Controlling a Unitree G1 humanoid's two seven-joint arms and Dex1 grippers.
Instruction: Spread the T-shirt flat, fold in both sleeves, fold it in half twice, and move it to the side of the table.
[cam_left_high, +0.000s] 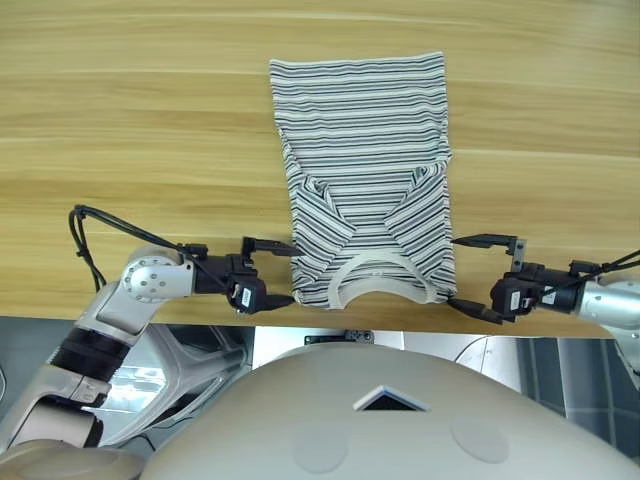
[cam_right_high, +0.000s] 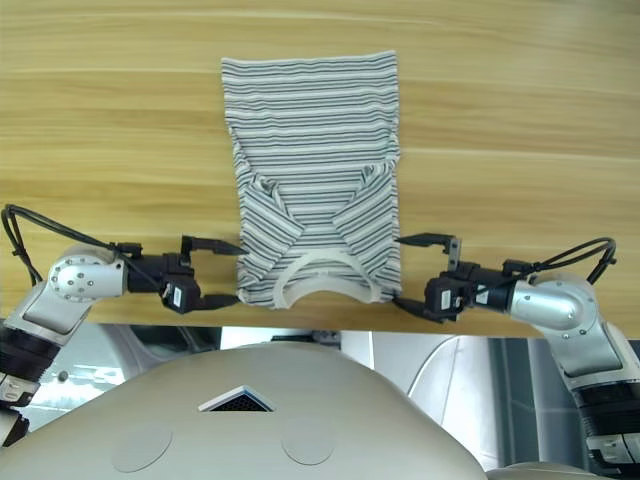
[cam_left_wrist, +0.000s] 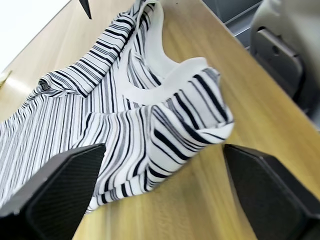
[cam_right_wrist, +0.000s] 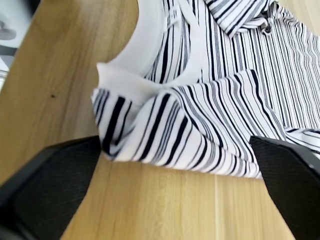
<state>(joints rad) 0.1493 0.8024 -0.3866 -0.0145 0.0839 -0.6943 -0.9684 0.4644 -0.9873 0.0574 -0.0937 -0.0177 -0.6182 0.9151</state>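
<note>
— What are we seeing nearest us?
— Both sets of jaws are standing wide open at the table's (cam_left_high: 130, 150) near edge. The left jaws are flanking the T-shirt's (cam_left_high: 365, 150) left shoulder corner (cam_left_wrist: 200, 115), and the right jaws are flanking its right shoulder corner (cam_right_wrist: 130, 125). Neither is gripping anything.
— And the shirt itself?
— It is lying mid-table with its white collar (cam_left_high: 378, 280) at the near edge and its hem (cam_left_high: 358, 65) toward the far edge. Both sleeves are looking folded in across the chest.
— How are we expecting it to handle?
— We are judging it light, soft and limp, so it will be sagging when lifted and sliding on the smooth wood. We are favouring a pinch through all layers at the two shoulder corners, so the folded sleeves are not slipping out.
— Anything we are failing to make out?
— Whether each lower finger is touching the cloth, and how many layers are stacking at the corners. The wrist views are also cutting the shirt off short of its hem.
</note>
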